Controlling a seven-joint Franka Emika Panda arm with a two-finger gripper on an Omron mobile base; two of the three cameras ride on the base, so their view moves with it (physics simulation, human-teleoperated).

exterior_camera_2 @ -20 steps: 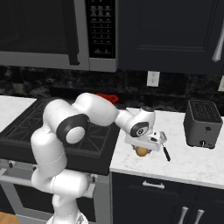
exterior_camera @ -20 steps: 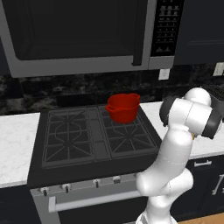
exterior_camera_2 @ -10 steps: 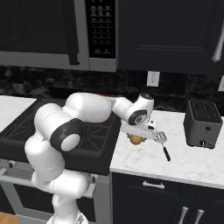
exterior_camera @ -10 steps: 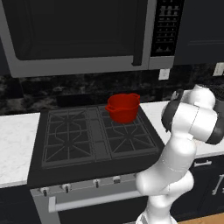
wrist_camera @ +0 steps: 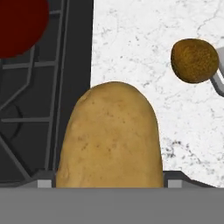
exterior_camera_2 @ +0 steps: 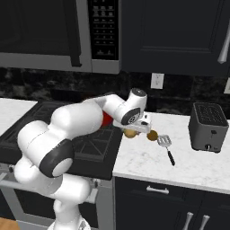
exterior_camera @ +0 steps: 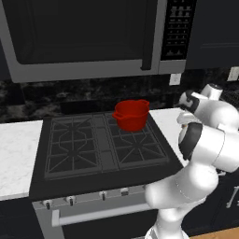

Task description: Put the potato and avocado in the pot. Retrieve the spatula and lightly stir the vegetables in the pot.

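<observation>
My gripper (exterior_camera_2: 131, 131) is shut on the tan potato (exterior_camera_2: 130, 134) and holds it just above the counter's left edge, next to the stove. The potato (wrist_camera: 109, 138) looms large between the fingertips (wrist_camera: 43, 180) in the hand view. A brown round avocado (exterior_camera_2: 152, 135) lies on the white counter just right of the potato, with the dark spatula (exterior_camera_2: 166, 147) beside it, handle toward the front. The avocado (wrist_camera: 194, 60) shows at the hand view's upper right. The red pot (exterior_camera: 131, 114) stands on the stove's back right burner; my arm partly hides the pot (exterior_camera_2: 107, 119) in the right base view.
A black gas stove (exterior_camera: 102, 144) sits between white marble counters (exterior_camera_2: 179, 166), under a microwave (exterior_camera: 84, 37). A dark toaster (exterior_camera_2: 207, 128) stands at the counter's right end. Dark cabinets hang above.
My gripper has carried the potato up off the counter and leftward toward the stove. The avocado and spatula stay where they lay.
</observation>
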